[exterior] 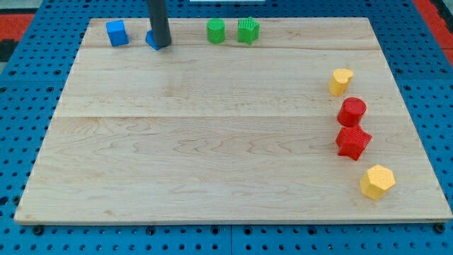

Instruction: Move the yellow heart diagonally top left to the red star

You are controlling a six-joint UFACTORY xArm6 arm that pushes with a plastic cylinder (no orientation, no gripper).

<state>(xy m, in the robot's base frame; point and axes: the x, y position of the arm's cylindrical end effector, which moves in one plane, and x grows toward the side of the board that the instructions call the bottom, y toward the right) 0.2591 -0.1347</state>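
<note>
The yellow heart lies near the board's right edge. Below it sits a red cylinder, and below that the red star, which touches the cylinder. The heart is above the star and slightly to its left. My tip is far away at the view's top left, resting against a blue block that the rod partly hides. The tip touches neither the heart nor the star.
A blue cube lies left of the rod. A green cylinder and a green star sit along the top edge. A yellow hexagon lies below the red star. The wooden board rests on blue pegboard.
</note>
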